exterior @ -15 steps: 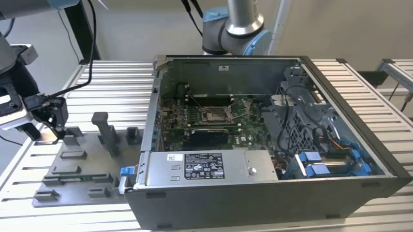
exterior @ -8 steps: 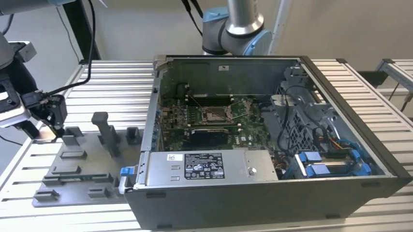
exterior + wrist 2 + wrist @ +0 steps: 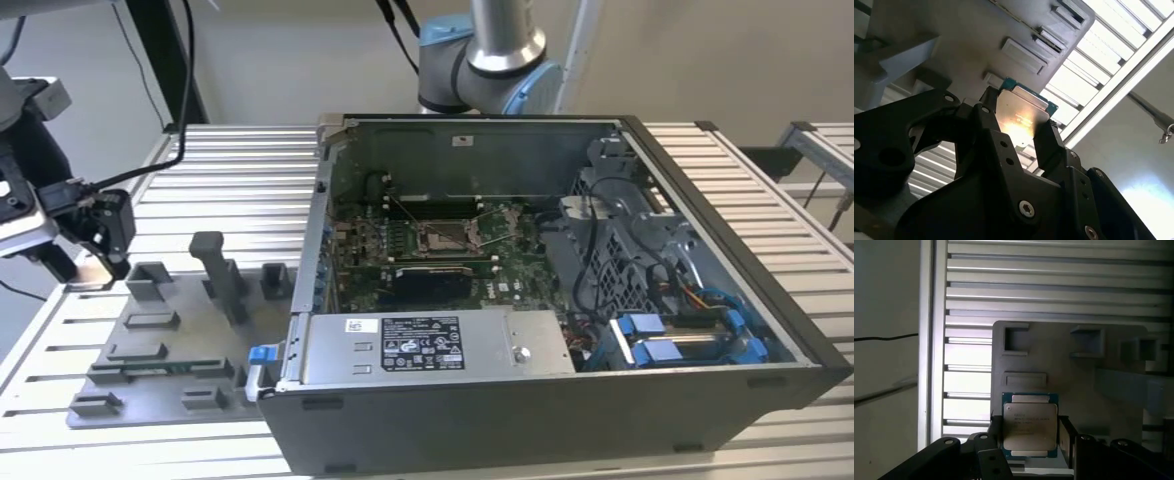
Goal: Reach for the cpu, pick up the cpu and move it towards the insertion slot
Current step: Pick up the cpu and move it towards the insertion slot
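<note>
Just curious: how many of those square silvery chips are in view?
1. The cpu is gripped in the tool by the grey fixture plate; more may hide inside the computer case.

The cpu (image 3: pixel 1030 426) sits between the fingers (image 3: pixel 1066 440) (insertion slot (image 3: pixel 447 237) well apart).

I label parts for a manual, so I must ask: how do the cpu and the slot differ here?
The cpu is a pale metal plate on a green board; the slot is a shiny frame with a greyish centre. The cpu is held in the hand above the grey tray; the slot is fixed inside the open case. Both look square.
</note>
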You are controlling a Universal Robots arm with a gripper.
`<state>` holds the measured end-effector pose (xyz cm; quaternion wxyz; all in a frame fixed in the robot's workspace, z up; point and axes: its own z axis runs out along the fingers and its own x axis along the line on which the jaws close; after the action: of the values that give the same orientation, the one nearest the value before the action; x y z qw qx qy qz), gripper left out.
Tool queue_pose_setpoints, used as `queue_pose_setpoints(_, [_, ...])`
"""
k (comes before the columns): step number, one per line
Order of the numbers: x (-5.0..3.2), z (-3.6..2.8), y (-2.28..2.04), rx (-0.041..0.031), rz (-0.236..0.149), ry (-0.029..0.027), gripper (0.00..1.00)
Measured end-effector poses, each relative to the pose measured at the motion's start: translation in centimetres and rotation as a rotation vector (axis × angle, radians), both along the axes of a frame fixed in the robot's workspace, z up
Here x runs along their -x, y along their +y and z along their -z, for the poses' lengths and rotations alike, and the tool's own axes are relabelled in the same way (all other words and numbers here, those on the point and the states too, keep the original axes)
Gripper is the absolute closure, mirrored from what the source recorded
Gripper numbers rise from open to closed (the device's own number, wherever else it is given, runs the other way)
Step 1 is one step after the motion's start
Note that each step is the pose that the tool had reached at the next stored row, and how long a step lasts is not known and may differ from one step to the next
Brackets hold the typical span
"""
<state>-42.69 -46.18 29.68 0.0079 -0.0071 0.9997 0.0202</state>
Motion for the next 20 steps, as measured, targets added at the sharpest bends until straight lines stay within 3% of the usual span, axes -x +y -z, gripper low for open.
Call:
queue_pose_setpoints(15, [0.0, -3.65, 0.0, 0.0, 0.0, 0.0, 1.0])
queue_pose_setpoints(20, [0.0, -5.19, 0.0, 0.0, 0.0, 0.0, 1.0])
